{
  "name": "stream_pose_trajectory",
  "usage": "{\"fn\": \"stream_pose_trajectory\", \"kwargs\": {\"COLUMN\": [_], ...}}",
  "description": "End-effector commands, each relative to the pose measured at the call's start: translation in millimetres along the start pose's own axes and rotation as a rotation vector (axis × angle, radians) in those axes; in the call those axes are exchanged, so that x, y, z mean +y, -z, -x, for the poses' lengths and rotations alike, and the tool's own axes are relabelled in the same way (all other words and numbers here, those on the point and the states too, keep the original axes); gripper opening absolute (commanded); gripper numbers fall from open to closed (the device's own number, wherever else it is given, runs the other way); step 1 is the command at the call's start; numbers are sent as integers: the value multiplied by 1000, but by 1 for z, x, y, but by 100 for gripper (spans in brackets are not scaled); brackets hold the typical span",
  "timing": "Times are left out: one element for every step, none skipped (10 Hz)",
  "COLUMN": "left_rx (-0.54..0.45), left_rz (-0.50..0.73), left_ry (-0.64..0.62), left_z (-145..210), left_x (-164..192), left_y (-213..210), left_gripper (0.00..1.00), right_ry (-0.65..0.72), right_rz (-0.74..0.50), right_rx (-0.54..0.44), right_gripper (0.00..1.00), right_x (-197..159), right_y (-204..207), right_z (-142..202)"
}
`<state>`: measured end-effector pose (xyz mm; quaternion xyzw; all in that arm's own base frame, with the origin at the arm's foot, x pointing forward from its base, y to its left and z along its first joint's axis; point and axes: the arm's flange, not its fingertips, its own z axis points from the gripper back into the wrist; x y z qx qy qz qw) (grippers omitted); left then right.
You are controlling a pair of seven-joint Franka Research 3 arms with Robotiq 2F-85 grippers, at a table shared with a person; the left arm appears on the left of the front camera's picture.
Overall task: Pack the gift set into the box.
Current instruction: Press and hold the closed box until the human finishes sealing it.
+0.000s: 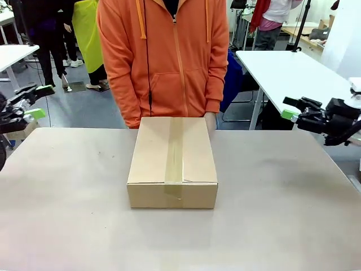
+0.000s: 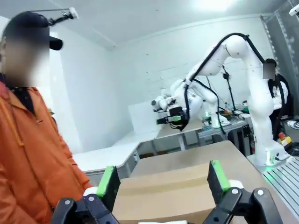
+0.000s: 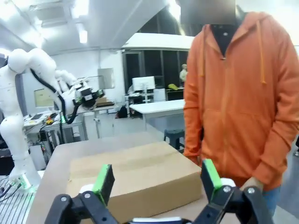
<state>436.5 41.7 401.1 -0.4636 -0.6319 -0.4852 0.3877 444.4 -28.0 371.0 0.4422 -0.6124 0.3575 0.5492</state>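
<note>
Sitting taped shut at table centre, box [image 1: 172,162], flanked by left gripper [image 1: 35,101] hovering at 9 o'clock and right gripper [image 1: 293,110] at 3 o'clock, both gaping, well apart from it.

No lettering, label, brand or number can be read anywhere; the brown taped cardboard carton [image 1: 172,164] bears no print.

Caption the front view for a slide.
Closed brown cardboard box, taped along its seam, on the table; person in orange hoodie behind it, both grippers open at the sides.
</note>
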Motion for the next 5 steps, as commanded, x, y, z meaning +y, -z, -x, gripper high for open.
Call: {"fn": "stream_pose_trajectory", "kwargs": {"left_rx": [43, 43, 43, 43, 43], "left_rz": [93, 93, 93, 93, 93], "left_ry": [11, 11, 11, 11, 11], "left_z": [-5, -5, -5, -5, -5], "left_x": [19, 19, 19, 19, 19], "left_y": [35, 35, 35, 35, 35], "left_gripper": [100, 100, 100, 100, 100], "right_ry": [1, 1, 1, 1, 1], "right_rz": [-88, -88, -88, -88, -88], "right_rx": [47, 47, 47, 47, 47], "right_gripper": [100, 100, 100, 100, 100], "right_x": [-6, -6, -6, -6, -6], "right_y": [27, 27, 27, 27, 27], "right_z": [-11, -11, -11, -11, -11]}}
